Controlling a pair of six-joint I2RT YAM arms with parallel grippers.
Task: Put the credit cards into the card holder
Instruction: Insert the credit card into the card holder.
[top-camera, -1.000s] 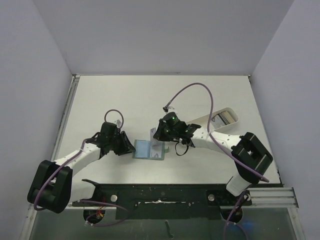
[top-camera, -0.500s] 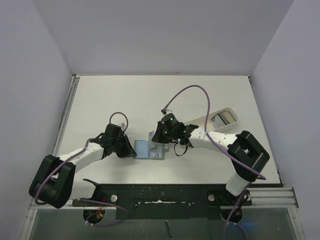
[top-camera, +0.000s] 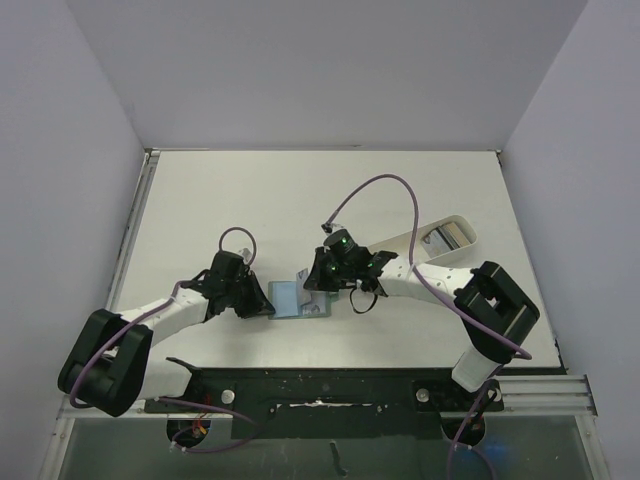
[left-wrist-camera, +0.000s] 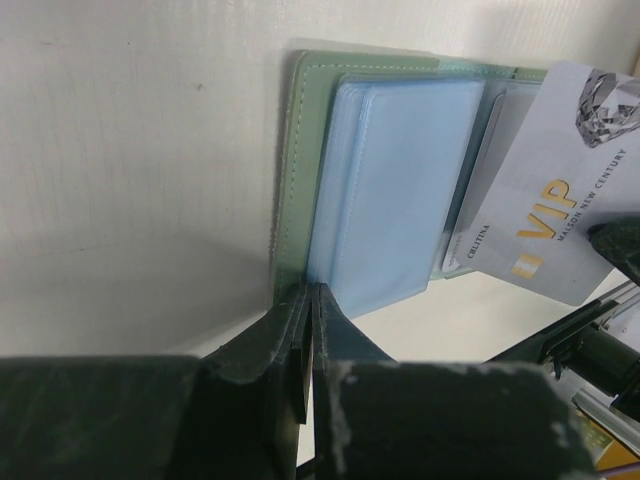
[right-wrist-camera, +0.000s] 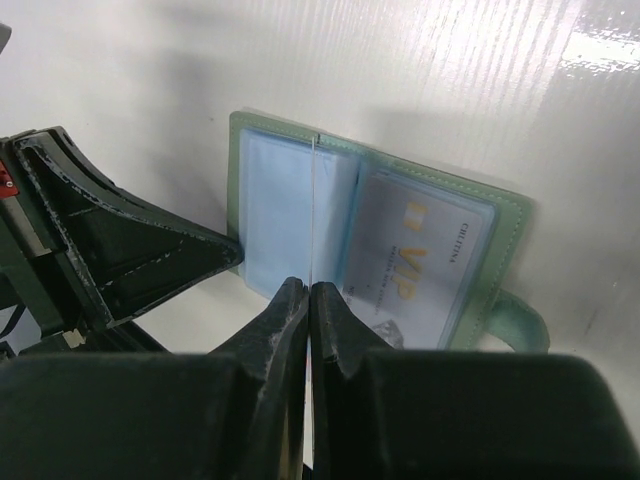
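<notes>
The card holder (top-camera: 298, 299) lies open on the table, grey-green outside and pale blue inside; it also shows in the left wrist view (left-wrist-camera: 385, 190) and the right wrist view (right-wrist-camera: 275, 215). My left gripper (top-camera: 264, 297) is shut, its tips (left-wrist-camera: 308, 292) resting on the holder's left edge. My right gripper (top-camera: 312, 284) is shut on a silvery VIP credit card (left-wrist-camera: 560, 215) and holds it upright over the holder's middle fold, where it appears edge-on (right-wrist-camera: 314, 210). Another VIP card (right-wrist-camera: 415, 265) sits in the right-hand slot.
A long white oval tray (top-camera: 438, 243) lies at the right behind the right arm, with more cards (top-camera: 455, 235) in it. The right arm's purple cable (top-camera: 375, 185) arches above the table. Walls enclose the table at the left, back and right.
My left gripper has slid a little right and nearer onto the holder's left edge. My right gripper has come slightly down and nearer with the card, over the holder's fold.
</notes>
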